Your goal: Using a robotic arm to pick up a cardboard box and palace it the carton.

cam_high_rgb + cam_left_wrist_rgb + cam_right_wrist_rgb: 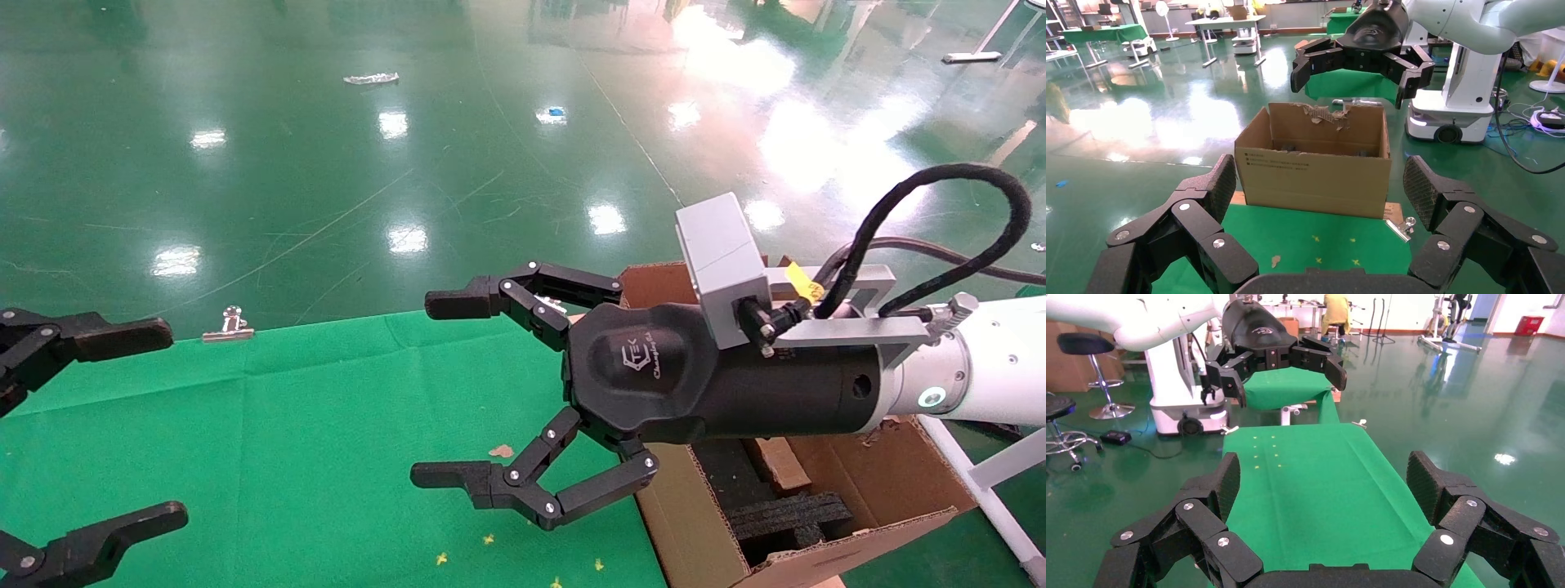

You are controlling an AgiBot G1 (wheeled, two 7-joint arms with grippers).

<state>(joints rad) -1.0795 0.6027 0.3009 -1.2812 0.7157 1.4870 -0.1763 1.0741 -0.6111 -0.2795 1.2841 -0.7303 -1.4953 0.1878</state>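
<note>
While I look for the small box, I find it in none of my three views; only the carton [825, 498] shows, standing at the right end of the green surface [327, 441]. From the head view I see into its open top, where black foam [784, 514] lies against the inner wall, and a torn flap edge runs along its near rim. The left wrist view shows the carton [1315, 165] from its side, upright, with ragged tears along the far flap and small print on the near wall.

My right claw [458, 392] hovers above the surface just beside the carton's left wall, pointing toward my left, its fingers spread wide with nothing between them. The black wrist behind it hangs over the carton's opening, with the grey camera block [723, 257] and a looped black cable [940, 212] on top. In its own wrist view the right claw [1321, 484] frames bare green cloth.

My left claw [155, 425] sits at the left edge of the surface, also spread and empty; in its wrist view the left claw [1318, 190] faces the carton.

A metal clip [229, 325] grips the far edge of the cloth, and a small brown scrap [501, 451] lies on the cloth between the right claw's fingers as seen from above. Glossy green floor [409, 122] lies beyond.
</note>
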